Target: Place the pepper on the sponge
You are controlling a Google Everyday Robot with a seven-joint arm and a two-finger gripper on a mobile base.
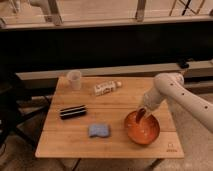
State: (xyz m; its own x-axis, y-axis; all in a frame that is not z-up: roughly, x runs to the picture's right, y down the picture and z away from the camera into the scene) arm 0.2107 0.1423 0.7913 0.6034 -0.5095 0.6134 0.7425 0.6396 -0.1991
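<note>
The light blue sponge (99, 130) lies flat on the wooden table (65, 142), front of centre. My gripper (141, 117) comes in from the right on the white arm (170, 92) and reaches over the far left part of the orange-red bowl (142, 131), which stands right of the sponge. The pepper is most likely the dark red, elongated thing at the gripper tip over the bowl. A gap of bare wood separates the sponge from the bowl.
A black bar with a white stripe (73, 111) lies left of centre, behind the sponge. A pale cup (74, 79) stands at the back left. A white bottle (106, 88) lies on its side at the back. A pale ledge runs behind the table.
</note>
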